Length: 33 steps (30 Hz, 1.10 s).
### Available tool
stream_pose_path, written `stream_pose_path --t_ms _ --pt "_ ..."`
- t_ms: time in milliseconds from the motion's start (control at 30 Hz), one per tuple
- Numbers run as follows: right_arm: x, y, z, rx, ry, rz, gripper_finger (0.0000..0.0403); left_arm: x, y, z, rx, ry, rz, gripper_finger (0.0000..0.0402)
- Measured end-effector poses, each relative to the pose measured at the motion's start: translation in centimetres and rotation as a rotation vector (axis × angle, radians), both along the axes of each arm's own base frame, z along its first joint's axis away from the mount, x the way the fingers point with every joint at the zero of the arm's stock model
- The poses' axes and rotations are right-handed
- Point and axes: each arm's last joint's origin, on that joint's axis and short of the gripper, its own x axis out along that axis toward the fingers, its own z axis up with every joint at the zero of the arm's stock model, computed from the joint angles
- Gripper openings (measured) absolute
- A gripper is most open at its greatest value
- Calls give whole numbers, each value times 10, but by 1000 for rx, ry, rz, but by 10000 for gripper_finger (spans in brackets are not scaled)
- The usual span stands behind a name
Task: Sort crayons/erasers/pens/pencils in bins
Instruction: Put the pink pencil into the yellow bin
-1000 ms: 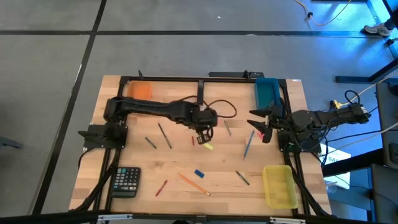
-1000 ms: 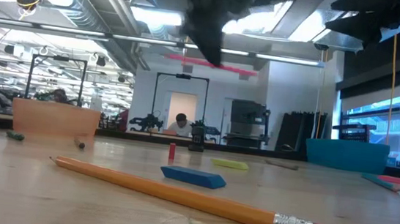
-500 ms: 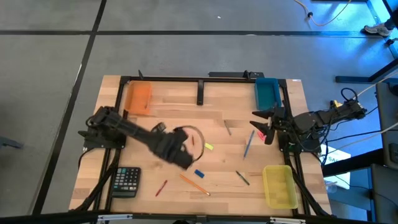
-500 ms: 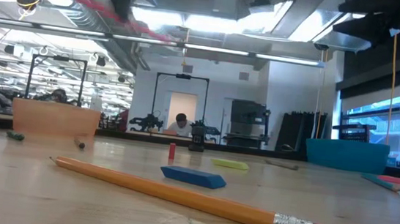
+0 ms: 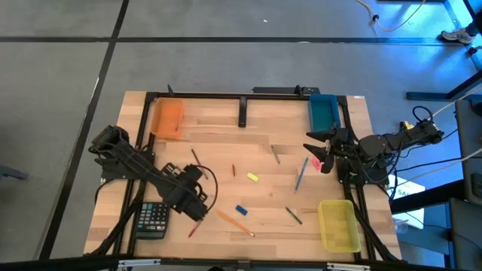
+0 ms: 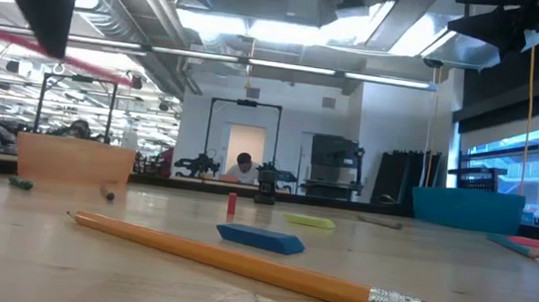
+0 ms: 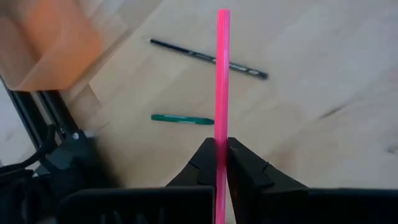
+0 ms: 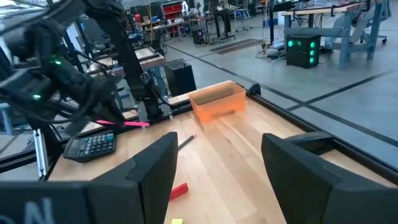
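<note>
A long thin pink stick (image 7: 221,68) hangs over the table's near left part, with my left gripper (image 5: 193,205) shut on it, just right of a black calculator (image 5: 154,220). My right gripper (image 5: 319,154) waits open at the table's right edge, touching nothing. The orange bin (image 5: 167,118) stands far left, the teal bin (image 5: 322,111) far right and the yellow bin (image 5: 338,224) near right. On the wood lie a yellow eraser (image 5: 252,178), a blue eraser (image 5: 241,210), a short red crayon (image 5: 233,170), an orange pencil (image 5: 235,223) and several pens. My left gripper pinches the pink stick between its two fingers (image 7: 245,163), at a point along its length (image 7: 219,134), with stick showing on both sides of the hold. The fingers slant down from above and lie across it. In the low view the stick (image 6: 90,62) is lifted clear and nearly level.
A dark pencil (image 7: 208,57) and a green pen (image 7: 182,118) lie on the wood beyond my left gripper. A red stick (image 5: 194,226) lies near the front edge. A black bar (image 5: 243,113) stands at the far edge, and a blue pen (image 5: 300,175) lies mid-right.
My left gripper has swung from the table's middle toward its near left corner, sinking a little and rolling its wrist. It has stayed shut on the pink stick, which has travelled clear of the table.
</note>
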Motion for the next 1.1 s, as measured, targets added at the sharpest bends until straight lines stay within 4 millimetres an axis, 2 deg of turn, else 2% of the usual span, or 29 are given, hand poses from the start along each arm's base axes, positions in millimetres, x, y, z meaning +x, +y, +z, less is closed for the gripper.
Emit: stream_pose_path --t_ms 133,267,433,667,767,900,1033,1100 --pt "0 0 0 -1 -1 0 236 -3 20 -12 -26 -17 10 11" --pt "0 0 0 -1 -4 0 236 9 43 -24 -65 -133 -54 11" --pt "0 0 5 -5 -47 4 236 50 83 -32 -72 -352 -228 11" --pt "0 0 7 0 -60 3 236 118 152 -34 -71 -788 -465 11" --pt "0 0 7 1 -62 3 236 141 173 -48 -100 -938 -530 11" --pt "0 1 7 2 -66 7 236 176 177 -72 -165 -1034 -669 11" --pt "0 1 7 2 -60 19 236 210 159 -86 -181 -1018 -861 11" --pt "0 2 6 -2 -51 34 236 225 149 -86 -155 -1014 -941 11"
